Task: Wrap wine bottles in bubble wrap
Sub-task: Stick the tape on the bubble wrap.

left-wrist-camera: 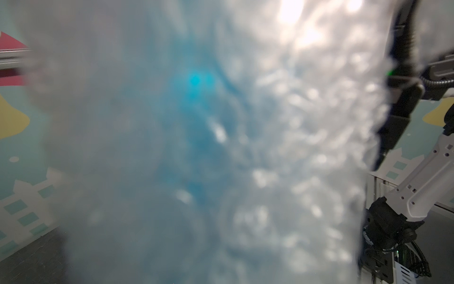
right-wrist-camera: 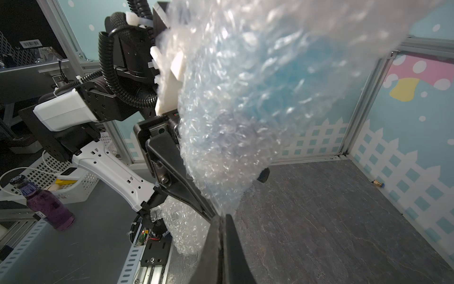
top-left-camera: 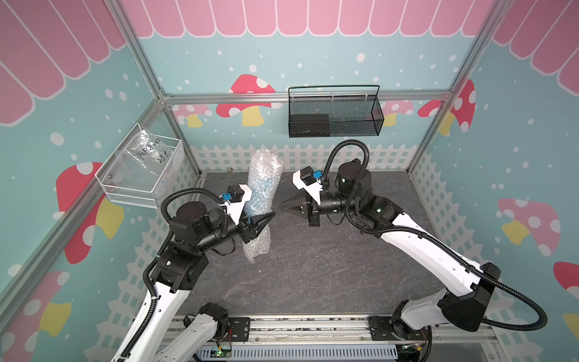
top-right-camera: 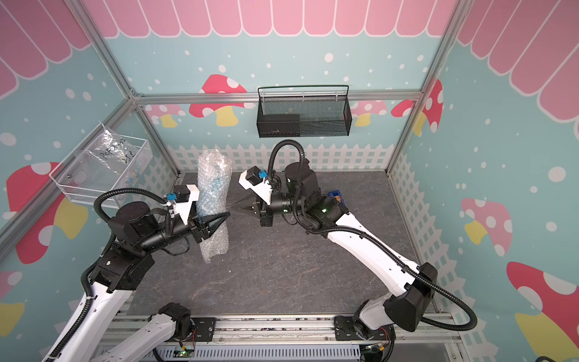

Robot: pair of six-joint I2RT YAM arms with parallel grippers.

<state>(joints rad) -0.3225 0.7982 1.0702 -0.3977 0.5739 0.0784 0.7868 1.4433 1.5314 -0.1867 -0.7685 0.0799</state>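
The bubble wrap [top-left-camera: 263, 188] is rolled into a tall tube that hangs tilted above the dark floor in both top views. The wine bottle [top-left-camera: 261, 191] shows only as a blue glow through the plastic [right-wrist-camera: 277, 81]. My left gripper [top-left-camera: 264, 219] holds the tube's lower middle, with one black finger [right-wrist-camera: 177, 172] in front and the other behind. The left wrist view is filled with blurred bubble wrap [left-wrist-camera: 294, 147]. My right gripper [top-left-camera: 283, 206] is shut, and its tips [right-wrist-camera: 222, 217] meet the wrap's lower edge. Whether they pinch any plastic, I cannot tell.
A black mesh basket [top-left-camera: 335, 116] hangs on the back wall. A white wire basket [top-left-camera: 141, 175] holding a crinkled bag hangs on the left wall. A blue tape dispenser [top-right-camera: 335, 196] peeks from behind my right arm. A small brass piece [right-wrist-camera: 377, 183] lies by the fence wall.
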